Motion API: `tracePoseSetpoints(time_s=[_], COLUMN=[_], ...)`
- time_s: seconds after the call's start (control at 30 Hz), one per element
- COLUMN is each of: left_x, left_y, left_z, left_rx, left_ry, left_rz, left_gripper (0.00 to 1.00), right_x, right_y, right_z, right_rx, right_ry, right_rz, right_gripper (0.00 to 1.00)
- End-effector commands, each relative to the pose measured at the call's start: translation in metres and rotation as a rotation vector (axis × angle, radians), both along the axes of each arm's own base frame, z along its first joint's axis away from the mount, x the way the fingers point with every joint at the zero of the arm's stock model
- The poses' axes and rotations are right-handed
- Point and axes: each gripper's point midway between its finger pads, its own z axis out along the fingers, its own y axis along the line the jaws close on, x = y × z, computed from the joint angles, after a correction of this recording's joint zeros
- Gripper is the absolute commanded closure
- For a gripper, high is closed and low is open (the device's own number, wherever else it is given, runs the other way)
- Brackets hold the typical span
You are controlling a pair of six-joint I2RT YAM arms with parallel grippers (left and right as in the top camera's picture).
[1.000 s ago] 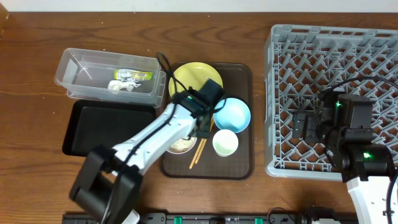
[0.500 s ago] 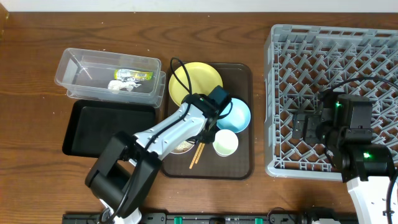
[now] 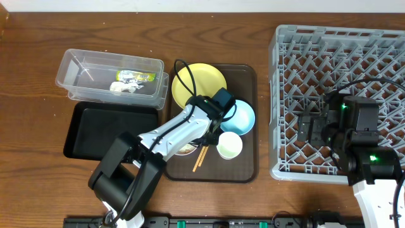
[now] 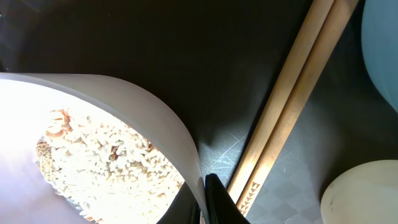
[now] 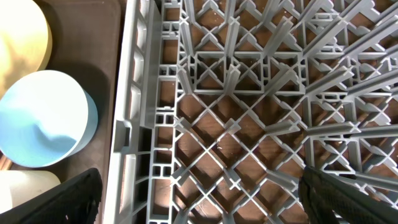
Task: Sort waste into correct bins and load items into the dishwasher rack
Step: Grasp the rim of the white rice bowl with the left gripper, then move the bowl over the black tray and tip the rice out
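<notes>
My left gripper (image 4: pixel 204 199) is shut on the rim of the white bowl (image 4: pixel 155 124), one finger inside and one outside. Rice-like leftovers (image 4: pixel 106 155) fill the bowl. The wooden chopsticks (image 4: pixel 292 93) lie right beside it on the brown tray. From overhead, my left arm covers most of the white bowl (image 3: pixel 184 149). The light-blue bowl (image 3: pixel 240 119), small white cup (image 3: pixel 229 145) and yellow plate (image 3: pixel 193 82) sit close by. My right gripper (image 5: pixel 199 199) hangs open over the grey dishwasher rack (image 5: pixel 249 124), holding nothing.
The clear tub (image 3: pixel 111 76) at the back left holds a green-and-yellow wrapper (image 3: pixel 136 76) and white scraps. The black tray (image 3: pixel 107 130) lies in front of it. The brown serving tray (image 3: pixel 247 82) carries all the dishes.
My left gripper has closed onto the white bowl's rim after shifting slightly right over the tray. The right arm has not moved.
</notes>
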Motion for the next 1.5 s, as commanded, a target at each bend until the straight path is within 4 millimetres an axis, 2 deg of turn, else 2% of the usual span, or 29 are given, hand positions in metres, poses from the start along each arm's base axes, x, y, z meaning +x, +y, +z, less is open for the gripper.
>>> tracePoseSetpoints(time_s=[0.0,0.13,0.23,0.47,0.6,0.93,0.97,1.2,1.47], left_x=[0.002,0.006,0.011,0.024,0.028,0.034,0.033,0.032,0.048], left_y=[-0.002,0.001,0.010,0.043,0.067,0.111,0.117,0.142,0.172], left_z=[0.013,0.037,0.060,0.117,0.135,0.136,0.135,0.125,0.125], left_rx=[-0.016,-0.038,-0.069,-0.173,-0.263,-0.695,-0.786,-1.109,-1.416], left_ry=[-0.028,-0.062,-0.105,-0.225,-0.231,-0.144,-0.141,-0.151,-0.193], left_rz=[-0.025,-0.023,0.008,0.026,0.071,0.156,0.164,0.270,0.454], left_gripper=[0.94,0.94,0.94,0.94,0.94,0.94,0.94,0.94,0.94], right_x=[0.003,0.003,0.003,0.003,0.003,0.003,0.003,0.003,0.003], right_y=[0.002,0.002,0.002,0.002,0.002,0.003,0.002,0.003,0.003], right_z=[0.009,0.009,0.009,0.009,0.009,0.009,0.009,0.009,0.009], right_rx=[0.006,0.006,0.006,0.006,0.006,0.007,0.006,0.007,0.007], right_ry=[-0.023,-0.023,-0.023,-0.023,-0.023,-0.023,-0.023,-0.022,-0.022], right_rz=[-0.001,-0.001,-0.001,-0.001,-0.001,-0.001,-0.001,-0.001,-0.001], right_gripper=[0.01,0.01,0.01,0.01,0.01,0.01,0.01,0.01,0.01])
